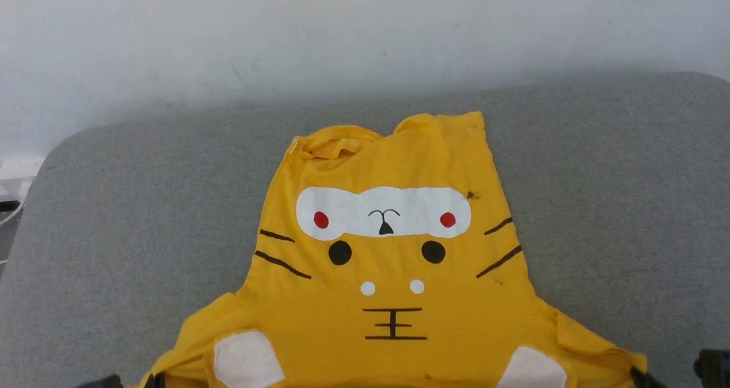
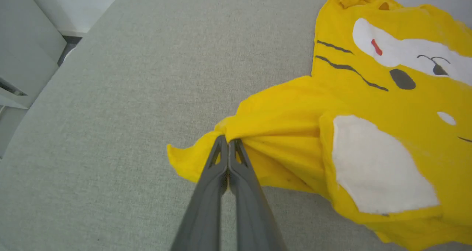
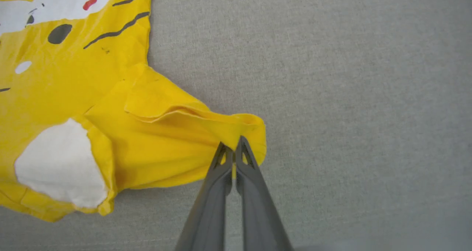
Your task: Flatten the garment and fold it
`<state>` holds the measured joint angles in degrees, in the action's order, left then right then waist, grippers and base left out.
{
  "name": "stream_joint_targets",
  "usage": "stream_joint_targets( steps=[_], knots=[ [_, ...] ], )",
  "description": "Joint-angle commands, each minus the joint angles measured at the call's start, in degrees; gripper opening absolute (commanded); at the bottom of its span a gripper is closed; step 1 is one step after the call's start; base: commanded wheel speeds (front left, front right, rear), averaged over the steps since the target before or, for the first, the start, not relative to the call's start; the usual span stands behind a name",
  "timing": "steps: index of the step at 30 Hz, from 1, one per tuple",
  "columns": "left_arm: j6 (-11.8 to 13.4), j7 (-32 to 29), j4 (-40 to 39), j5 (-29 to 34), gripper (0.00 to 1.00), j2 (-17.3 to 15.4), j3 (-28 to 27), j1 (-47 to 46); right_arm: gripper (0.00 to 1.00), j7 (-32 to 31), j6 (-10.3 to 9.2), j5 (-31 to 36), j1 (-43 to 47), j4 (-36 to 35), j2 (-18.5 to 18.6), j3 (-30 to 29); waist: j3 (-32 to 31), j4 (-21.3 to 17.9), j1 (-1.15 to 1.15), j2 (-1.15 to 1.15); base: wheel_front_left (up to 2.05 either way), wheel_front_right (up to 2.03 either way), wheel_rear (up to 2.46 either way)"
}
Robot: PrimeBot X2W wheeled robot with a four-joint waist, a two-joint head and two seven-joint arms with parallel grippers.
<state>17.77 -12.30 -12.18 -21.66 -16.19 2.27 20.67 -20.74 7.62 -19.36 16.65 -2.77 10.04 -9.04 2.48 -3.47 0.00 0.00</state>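
Observation:
The garment (image 1: 393, 262), a bright yellow T-shirt with a cat face print, lies print-up on the grey cushioned surface, its hem end rumpled toward the wall and its sleeves nearest me. My left gripper (image 2: 228, 142) is shut on the bunched edge of the garment's (image 2: 368, 107) left sleeve. My right gripper (image 3: 231, 145) is shut on the tip of the garment's (image 3: 92, 107) right sleeve, which is pulled out to a point. In the head view the dark tips of the left gripper (image 1: 154, 381) and right gripper (image 1: 640, 376) just show at the bottom corners of the shirt.
The grey fabric surface (image 1: 599, 165) spreads wide on both sides of the shirt and ends at a pale wall (image 1: 342, 34) behind. Its rounded left edge (image 1: 34, 182) drops off toward pale furniture (image 2: 25, 55) and floor.

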Motion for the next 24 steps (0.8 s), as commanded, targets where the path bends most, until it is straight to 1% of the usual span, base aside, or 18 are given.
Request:
stream_joint_targets(
  steps=[1, 4, 6, 7, 8, 9, 11, 14, 18, 20, 24],
  knots=[
    [0.59, -0.45, 0.53, -0.42, 0.00, 0.36, 0.03, 1.55, 0.00, -1.25, -0.13, 1.04, 2.04, -0.79, -1.60, -1.27, 0.14, 0.47, 0.00, 0.00, 0.00, 0.00, 0.00],
    [0.40, -0.85, 2.30, -1.92, 0.00, 1.33, 0.23, 3.44, 0.00, -2.76, -0.13, 2.69, 4.55, -1.04, -3.63, -2.92, 0.31, 0.68, 0.00, 0.00, 0.00, 0.00, 0.00],
    [0.23, -0.44, 2.87, -2.34, 0.00, 1.59, 0.13, 3.73, 0.00, -3.41, -0.13, 2.78, 4.91, -0.64, -4.06, -2.85, 0.46, 0.65, 0.00, 0.00, 0.00, 0.00, 0.00],
    [-0.09, -0.18, 3.54, -2.81, 0.00, 1.80, 0.15, 3.91, 0.29, -3.43, -0.13, 2.69, 4.93, -0.50, -4.22, -2.26, 0.74, 0.73, 0.00, 0.00, 0.00, 0.00, 0.00],
    [-0.30, 0.41, 4.04, -3.25, 0.00, 2.13, 0.03, 3.69, 0.85, -2.41, -0.13, 2.11, 4.47, -0.72, -4.31, -1.65, 1.09, 0.87, 0.00, 0.00, 0.00, 0.00, 0.00],
    [-0.28, 1.08, 4.61, -3.90, 0.00, 2.71, -0.34, 3.33, 1.00, -1.77, -0.13, 0.81, 3.87, -0.61, -4.51, -1.03, 1.24, 0.91, 0.00, 0.00, 0.00, 0.00, 0.00],
    [-0.42, 1.92, 5.63, -4.44, 0.00, 3.20, -0.57, 2.69, 1.00, -0.11, -0.13, 0.12, 2.33, -0.84, -3.61, 0.03, 1.47, 1.07, 0.00, 0.00, 0.00, 0.00, 0.00],
    [-0.97, 3.49, 6.45, -4.96, 0.00, 3.74, -0.64, 1.50, 1.00, 3.79, -0.13, -3.66, -1.76, -1.92, -3.93, 0.19, 1.98, 1.50, 0.00, 0.00, 0.00, 0.00, 0.00],
    [-1.55, 5.66, 6.37, -4.89, 0.00, 4.14, -0.45, -0.19, 1.00, 7.76, -0.13, -4.67, -10.15, -0.27, -2.33, -0.53, 3.35, 1.94, 0.00, 0.00, 0.00, 0.00, 0.00],
    [-1.79, 6.55, 5.80, -4.63, 0.00, 4.24, -0.16, -1.25, 1.00, 9.91, -0.13, -5.40, -16.71, 2.76, -2.05, -1.22, 4.57, 2.25, 0.00, 0.00, 0.00, 0.00, 0.00],
    [-2.32, 7.93, 4.05, -3.78, 0.00, 4.51, 1.02, -4.21, 1.00, 10.92, -0.13, -5.76, -31.07, 14.38, -0.94, -1.01, 7.98, 3.75, 0.00, 0.00, 0.00, 0.00, 0.00]
  ],
)
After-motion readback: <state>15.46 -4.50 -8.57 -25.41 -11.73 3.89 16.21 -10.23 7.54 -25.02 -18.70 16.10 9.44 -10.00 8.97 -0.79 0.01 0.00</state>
